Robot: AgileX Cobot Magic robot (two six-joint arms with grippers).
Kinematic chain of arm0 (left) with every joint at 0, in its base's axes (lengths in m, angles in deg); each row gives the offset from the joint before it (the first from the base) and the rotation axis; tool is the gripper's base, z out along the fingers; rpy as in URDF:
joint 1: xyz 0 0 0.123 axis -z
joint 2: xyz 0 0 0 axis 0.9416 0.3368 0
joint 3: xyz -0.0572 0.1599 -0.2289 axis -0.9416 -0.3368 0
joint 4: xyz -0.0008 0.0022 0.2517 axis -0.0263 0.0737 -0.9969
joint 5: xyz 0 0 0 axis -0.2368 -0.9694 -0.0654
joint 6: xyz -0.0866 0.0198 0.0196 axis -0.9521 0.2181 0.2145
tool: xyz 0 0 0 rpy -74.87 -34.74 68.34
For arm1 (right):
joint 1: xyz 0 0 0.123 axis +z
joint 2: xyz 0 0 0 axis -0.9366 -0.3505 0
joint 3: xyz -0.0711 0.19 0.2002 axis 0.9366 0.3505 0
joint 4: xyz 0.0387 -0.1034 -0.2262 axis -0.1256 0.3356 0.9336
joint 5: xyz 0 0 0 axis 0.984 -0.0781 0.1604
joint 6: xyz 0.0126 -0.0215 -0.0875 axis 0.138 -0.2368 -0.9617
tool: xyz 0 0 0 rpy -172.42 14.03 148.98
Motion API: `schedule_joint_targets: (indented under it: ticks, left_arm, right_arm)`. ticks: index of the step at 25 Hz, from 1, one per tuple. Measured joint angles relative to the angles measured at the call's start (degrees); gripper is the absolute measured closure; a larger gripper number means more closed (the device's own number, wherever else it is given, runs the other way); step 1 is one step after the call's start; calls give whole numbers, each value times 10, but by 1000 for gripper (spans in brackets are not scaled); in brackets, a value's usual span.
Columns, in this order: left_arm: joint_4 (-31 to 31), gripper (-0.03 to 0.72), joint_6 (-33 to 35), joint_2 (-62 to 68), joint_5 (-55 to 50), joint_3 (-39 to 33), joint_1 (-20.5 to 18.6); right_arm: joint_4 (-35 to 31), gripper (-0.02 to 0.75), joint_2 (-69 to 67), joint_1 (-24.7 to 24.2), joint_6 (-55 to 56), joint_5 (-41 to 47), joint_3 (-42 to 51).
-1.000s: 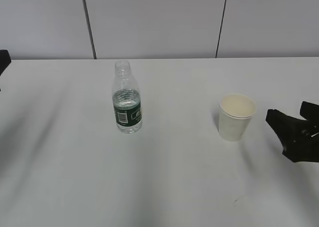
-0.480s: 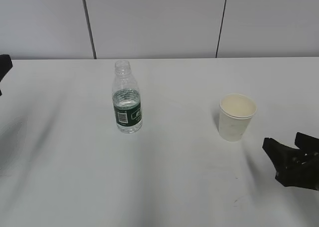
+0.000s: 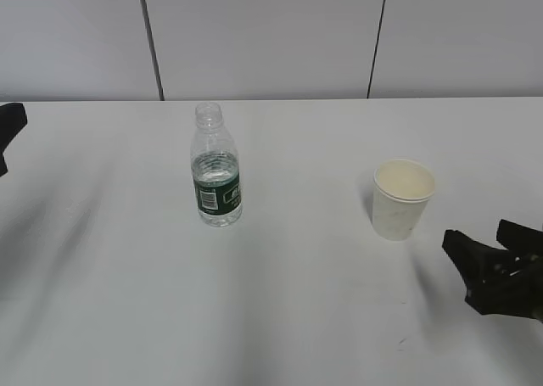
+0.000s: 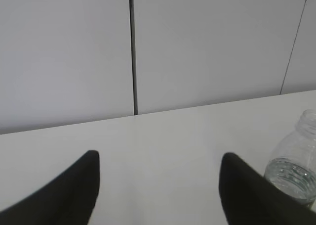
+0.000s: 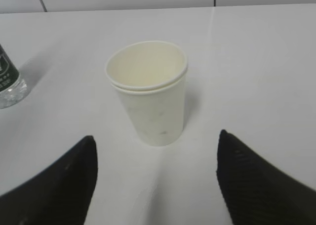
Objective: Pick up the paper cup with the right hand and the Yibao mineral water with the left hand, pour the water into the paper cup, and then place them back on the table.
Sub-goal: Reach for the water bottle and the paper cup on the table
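Cup (image 3: 403, 198), white paper, cream inside, stands upright on my desk (image 3: 297, 301); my right end effector (image 3: 488, 263) sits spread near it, empty, touching nothing; left end effector (image 4: 158, 185) likewise spread.

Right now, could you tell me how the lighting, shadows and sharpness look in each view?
Exterior view: soft, even light; faint blurry shadow bands cross the table, the bottle is sharp. Left wrist view: the near fingers are blurred black shapes. Right wrist view: the paper cup is crisp with a faint shadow to its right; no glare.
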Motion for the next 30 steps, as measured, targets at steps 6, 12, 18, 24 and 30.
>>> schedule_joint_targets:
  ticks: [6, 12, 18, 24, 30]
  left_arm:
    - [-1, 220, 0, 0, 0, 0, 0]
    - [-1, 220, 0, 0, 0, 0, 0]
    - [-2, 220, 0, 0, 0, 0, 0]
    - [-2, 220, 0, 0, -1, 0, 0]
    - [-2, 220, 0, 0, -1, 0, 0]
  right_arm:
    - [77, 153, 0, 0, 0, 0, -1]
    - [102, 153, 0, 0, 0, 0, -1]
    - [101, 153, 0, 0, 0, 0, -1]
    - [86, 153, 0, 0, 16, 0, -2]
    - [85, 136, -1, 0, 65, -1, -18]
